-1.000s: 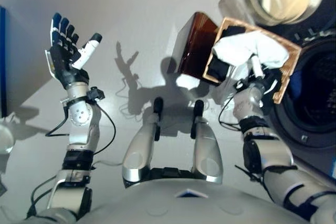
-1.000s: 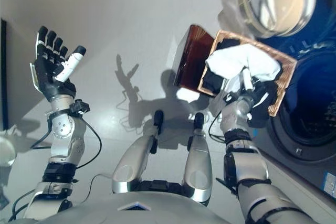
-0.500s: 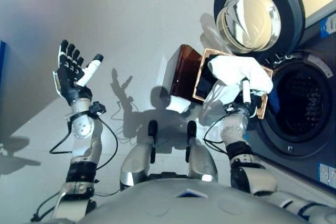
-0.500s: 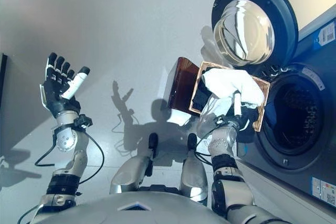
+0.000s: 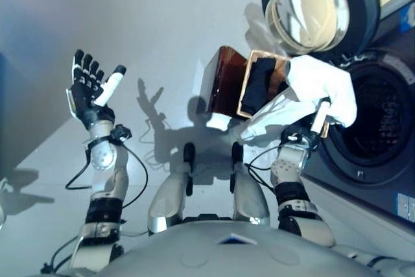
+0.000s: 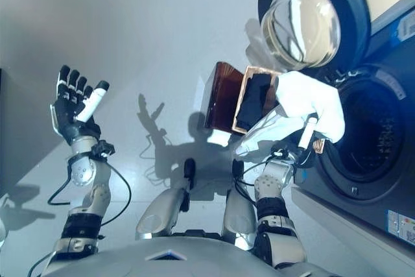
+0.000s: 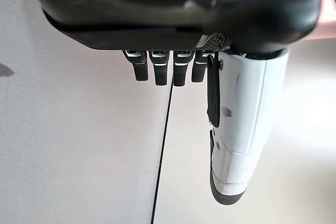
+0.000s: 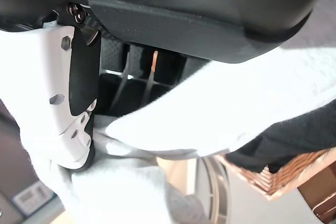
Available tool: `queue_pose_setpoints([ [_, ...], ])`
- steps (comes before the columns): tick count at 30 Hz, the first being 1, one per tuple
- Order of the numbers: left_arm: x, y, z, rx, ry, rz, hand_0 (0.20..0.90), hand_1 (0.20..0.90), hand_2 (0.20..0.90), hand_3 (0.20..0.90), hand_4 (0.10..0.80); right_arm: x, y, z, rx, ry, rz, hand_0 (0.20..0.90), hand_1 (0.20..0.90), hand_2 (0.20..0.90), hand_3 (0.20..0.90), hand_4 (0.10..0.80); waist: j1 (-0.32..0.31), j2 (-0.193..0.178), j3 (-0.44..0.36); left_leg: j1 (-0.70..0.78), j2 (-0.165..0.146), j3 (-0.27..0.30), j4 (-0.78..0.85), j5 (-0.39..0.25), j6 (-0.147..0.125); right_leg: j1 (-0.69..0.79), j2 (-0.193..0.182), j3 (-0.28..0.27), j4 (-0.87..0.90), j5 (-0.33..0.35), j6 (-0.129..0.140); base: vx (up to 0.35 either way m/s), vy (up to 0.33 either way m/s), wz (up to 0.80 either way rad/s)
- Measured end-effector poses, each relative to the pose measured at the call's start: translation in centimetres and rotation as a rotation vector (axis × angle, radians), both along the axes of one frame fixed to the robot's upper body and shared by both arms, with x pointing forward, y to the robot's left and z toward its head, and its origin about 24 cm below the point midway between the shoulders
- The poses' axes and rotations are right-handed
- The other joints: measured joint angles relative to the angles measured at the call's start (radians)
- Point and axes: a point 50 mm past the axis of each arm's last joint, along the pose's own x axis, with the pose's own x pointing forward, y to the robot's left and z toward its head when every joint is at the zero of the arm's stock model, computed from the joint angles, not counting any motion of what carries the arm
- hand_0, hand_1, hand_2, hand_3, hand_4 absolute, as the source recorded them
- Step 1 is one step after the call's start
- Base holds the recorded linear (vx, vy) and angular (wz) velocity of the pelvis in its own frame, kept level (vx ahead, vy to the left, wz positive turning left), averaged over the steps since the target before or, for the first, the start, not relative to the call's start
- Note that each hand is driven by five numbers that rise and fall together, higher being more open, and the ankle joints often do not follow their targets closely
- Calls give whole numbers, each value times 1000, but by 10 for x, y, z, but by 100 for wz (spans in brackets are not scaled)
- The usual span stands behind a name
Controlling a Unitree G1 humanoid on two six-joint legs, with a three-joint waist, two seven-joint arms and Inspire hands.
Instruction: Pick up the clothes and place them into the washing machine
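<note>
My right hand (image 5: 310, 131) is shut on a white garment (image 5: 321, 85), held up in front of the washing machine's round opening (image 5: 379, 128). One end of the garment trails down to the left. In the right wrist view the thumb (image 8: 58, 103) presses the white cloth (image 8: 236, 114) against the curled fingers. A dark garment (image 5: 260, 85) lies in the brown wicker basket (image 5: 225, 82) on a brown wooden stand just left of the machine. My left hand (image 5: 87, 92) is raised far to the left, open, holding nothing; its straight fingers (image 7: 163, 69) show in the left wrist view.
The machine's round glass door (image 5: 311, 8) stands swung open above the basket. The machine's dark front (image 5: 363, 189) runs along the right side. Pale grey floor (image 5: 162, 37) spreads to the left and behind the basket.
The white garment has come up out of the basket and moved right, in front of the machine's opening, uncovering the dark garment. The camera has shifted. The left hand stays raised.
</note>
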Motion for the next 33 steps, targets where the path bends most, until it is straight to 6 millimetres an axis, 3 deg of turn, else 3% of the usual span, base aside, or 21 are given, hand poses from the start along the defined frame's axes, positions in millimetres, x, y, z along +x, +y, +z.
queue_pose_setpoints([
  [3,3,1,8,9,-48,13,900,900,900,900,800,12,6,14,11,-70,-24,200,200,200,200,300,0,1,25,-114,6,13,178,-90,-2,-137,5,11,214,-97,-18,-84,-36,-3],
  [12,-2,5,6,-4,-41,65,900,900,900,900,800,26,2,36,66,-179,-138,200,200,200,200,300,0,0,81,-352,55,6,508,-208,-35,-363,56,14,494,-172,-63,-57,-17,-8],
  [18,-1,2,6,-1,-41,54,900,900,900,900,800,34,-1,50,149,-261,-263,200,200,200,200,300,-7,16,105,-387,71,13,601,-250,-40,-405,73,24,568,-189,-71,-12,30,-18],
  [24,-1,-4,4,13,-31,14,900,900,900,900,800,44,-10,66,191,-320,-348,200,200,200,200,300,-6,44,114,-383,84,69,607,-263,-28,-434,78,63,576,-180,-64,17,71,-25],
  [29,-3,-6,1,30,-14,-18,900,900,900,900,800,48,-41,81,195,-319,-435,200,200,200,200,300,3,101,102,-349,76,120,563,-261,-14,-433,69,112,560,-175,-54,40,79,-19],
  [33,-8,-8,-2,39,-4,-46,900,900,900,900,800,52,-79,114,166,-366,-509,200,200,200,200,300,10,162,81,-305,48,160,472,-231,-4,-430,48,152,522,-155,-35,64,52,-11],
])
